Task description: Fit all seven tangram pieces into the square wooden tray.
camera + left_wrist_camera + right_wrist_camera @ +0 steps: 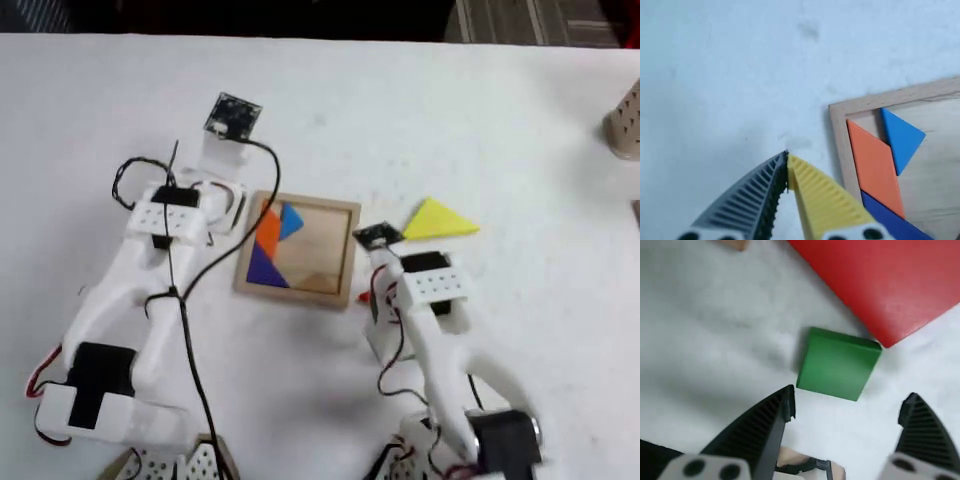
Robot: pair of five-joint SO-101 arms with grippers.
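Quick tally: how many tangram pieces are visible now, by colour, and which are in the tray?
Orange piece: 1, in the tray
Light blue piece: 1, in the tray
Dark blue piece: 1, in the tray
Yellow piece: 1, on the table
Green piece: 1, on the table
Red piece: 1, on the table
Total: 6

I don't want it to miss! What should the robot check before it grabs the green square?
1. Right hand open: ok.
2. Green square lined up ahead of it: ok.
3. Red piece clear of the square: cannot tell, their corners look very close.
4. Free room in tray: ok.
5. Left hand outside the tray: ok.
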